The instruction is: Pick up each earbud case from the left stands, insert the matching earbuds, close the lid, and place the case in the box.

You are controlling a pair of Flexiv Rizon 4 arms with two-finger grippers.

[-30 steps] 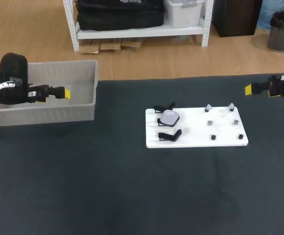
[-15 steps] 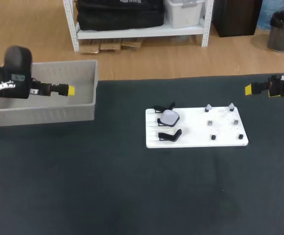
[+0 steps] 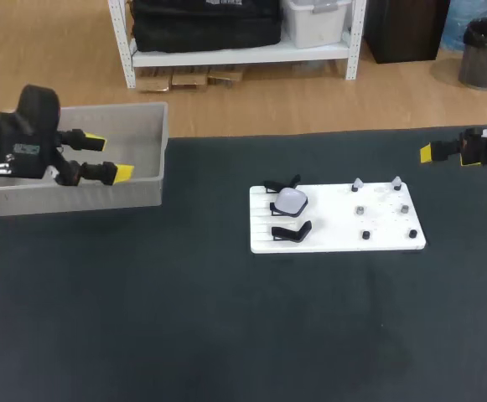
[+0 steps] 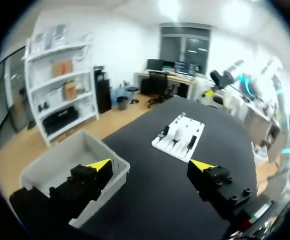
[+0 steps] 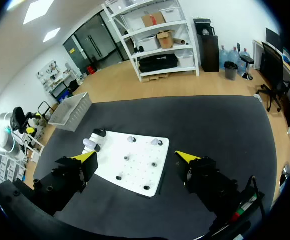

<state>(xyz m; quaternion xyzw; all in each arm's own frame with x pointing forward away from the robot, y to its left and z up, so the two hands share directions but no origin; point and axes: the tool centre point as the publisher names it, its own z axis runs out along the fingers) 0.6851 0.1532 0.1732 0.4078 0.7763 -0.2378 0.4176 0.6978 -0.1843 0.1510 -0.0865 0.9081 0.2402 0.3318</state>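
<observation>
Hovering over the box, left fingers are spread apart; right fingers, also apart, hang at the desk's right edge; a case sits on the board.

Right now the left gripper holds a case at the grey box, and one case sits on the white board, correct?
No: the left gripper at the grey box is open and empty, per the left wrist view. One case sits on the white board.

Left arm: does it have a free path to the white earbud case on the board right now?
Probably yes. The left hand is open and empty by the box. Nothing stands between it and the earbud case, which sits uncovered at the near end of the white board.
</observation>
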